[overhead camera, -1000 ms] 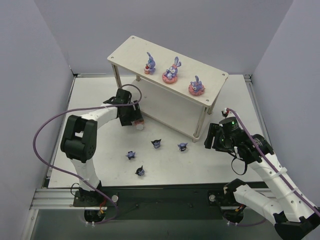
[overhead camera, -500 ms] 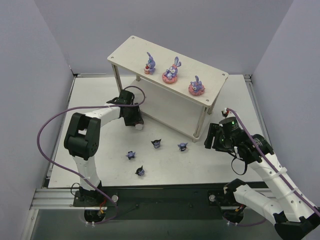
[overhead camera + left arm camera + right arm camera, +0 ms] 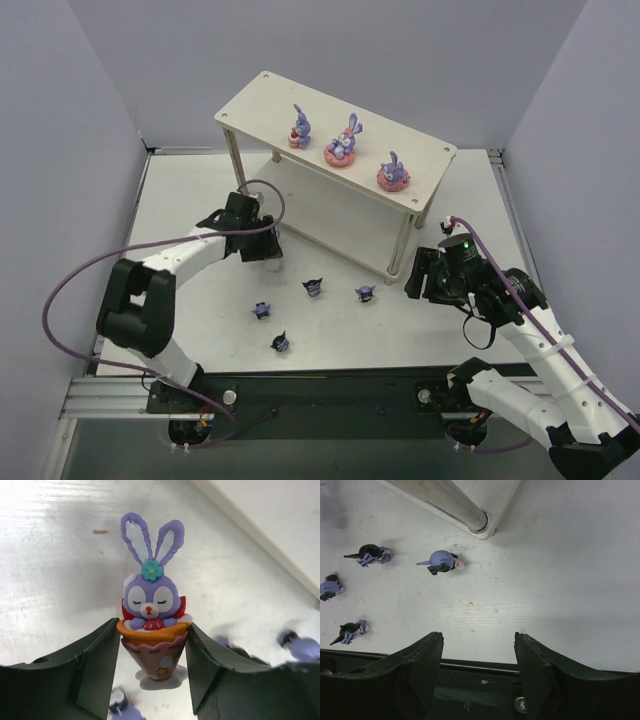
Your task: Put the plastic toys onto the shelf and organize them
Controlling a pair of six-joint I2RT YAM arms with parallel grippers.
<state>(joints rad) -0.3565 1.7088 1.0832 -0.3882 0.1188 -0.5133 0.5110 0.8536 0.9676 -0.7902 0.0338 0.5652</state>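
Overhead I mostly lose the rabbit point(image 3: 151, 611) beneath the left gripper point(image 3: 267, 254); my left wrist view blurs the dark figures point(image 3: 303, 647).

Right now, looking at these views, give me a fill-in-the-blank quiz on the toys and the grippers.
The top tier of the shelf holds ___ rabbits.
The left gripper clamps one more ___.
___ dark blue figures stand on the table.
The right gripper holds ___.
Missing words: three; rabbit; four; nothing.
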